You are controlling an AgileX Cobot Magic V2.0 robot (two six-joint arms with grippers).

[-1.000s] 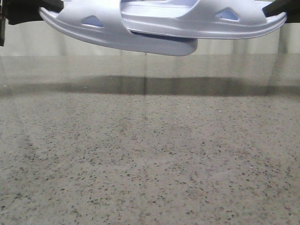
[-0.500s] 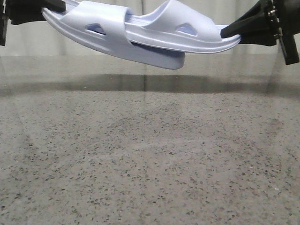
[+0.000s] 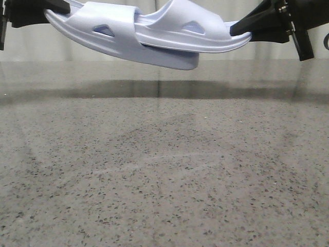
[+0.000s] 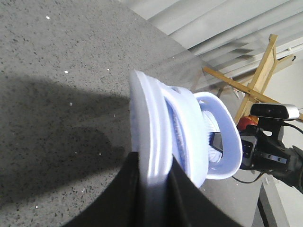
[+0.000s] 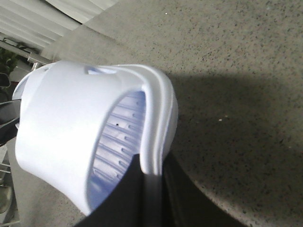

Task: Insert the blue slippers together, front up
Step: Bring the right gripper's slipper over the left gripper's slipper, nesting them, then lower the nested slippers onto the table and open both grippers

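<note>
item: blue slippers [image 3: 149, 33], a pair, pale lavender-blue moulded foam, held in the air above the speckled grey table [image 3: 164, 175] near the top of the front view, touching nothing below. left-hand slipper [image 3: 103, 31]: sole tilted, its gripped end high at the left and its free end lower toward the middle; wide strap with a triangular cut-out showing. right-hand slipper [image 3: 190, 33]: lies over the first, its free end pushed in under the first one's strap, its own strap arched upward with a triangular cut-out; the two overlap at the middle and are in contact there. left gripper [image 3: 38, 11]: black fingers closed on the outer end of the left-hand slipper; in the left wrist view its fingers [image 4: 125, 194] clamp the thin sole edge of that slipper [image 4: 151, 127] on both sides. right gripper [image 3: 247, 28]: black fingers closed on the outer end of the right-hand slipper; in the right wrist view the fingers [image 5: 130, 196] pinch the sole rim, the ridged footbed [image 5: 116, 146] and the broad strap [image 5: 66, 118] in plain sight. dark shadow on the table under the pair in both wrist views. wooden frame [image 4: 251, 87] beyond the table edge in the left wrist view.
</note>
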